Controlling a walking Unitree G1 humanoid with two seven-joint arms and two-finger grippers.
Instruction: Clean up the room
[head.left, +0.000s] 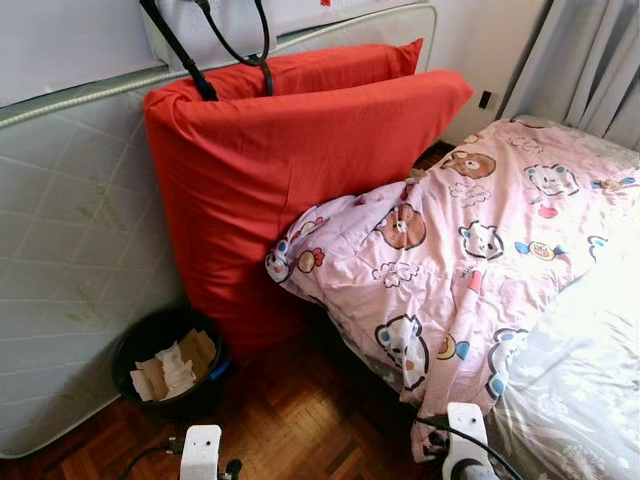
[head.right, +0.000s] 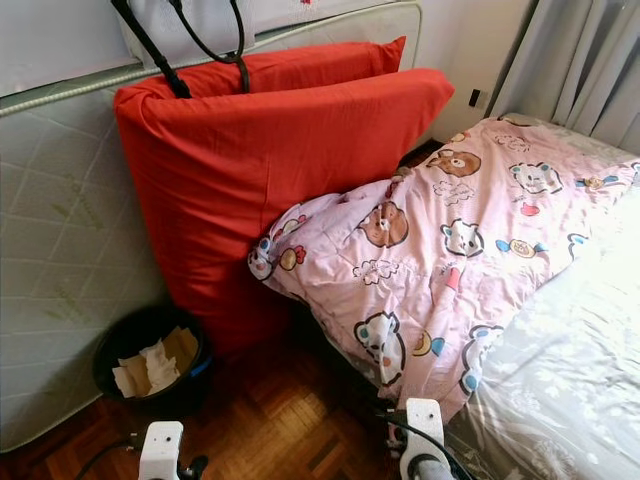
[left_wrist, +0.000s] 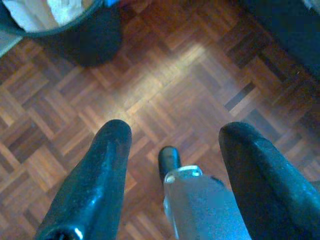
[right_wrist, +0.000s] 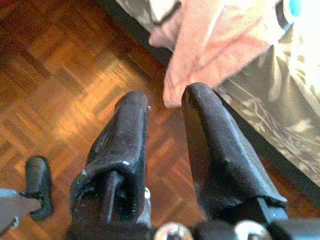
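Trouble, if it comes, will likely come from the pink quilt (head.left: 470, 250); it sprawls from 3 o'clock toward the centre of the head view, one corner slumped off the bed (head.left: 585, 380) and hanging toward the parquet floor (head.left: 300, 420), so a careless pinch could drag the whole cover down, or catch the grey floral sheet over the mattress with it; the black waste bin (head.left: 165, 362) at 8 o'clock, holding crumpled paper, stands close enough to be knocked by a swinging arm; the red cushions (head.left: 290, 160) lean at 11 o'clock against an upended mattress (head.left: 70, 250) and may topple if nudged. Both arms hang low; the left gripper (left_wrist: 172, 132) points at bare floor, fingers spread wide, empty; the right gripper (right_wrist: 165, 102) has a narrow gap between its fingers, holding nothing, tips just beside the quilt's hanging corner.
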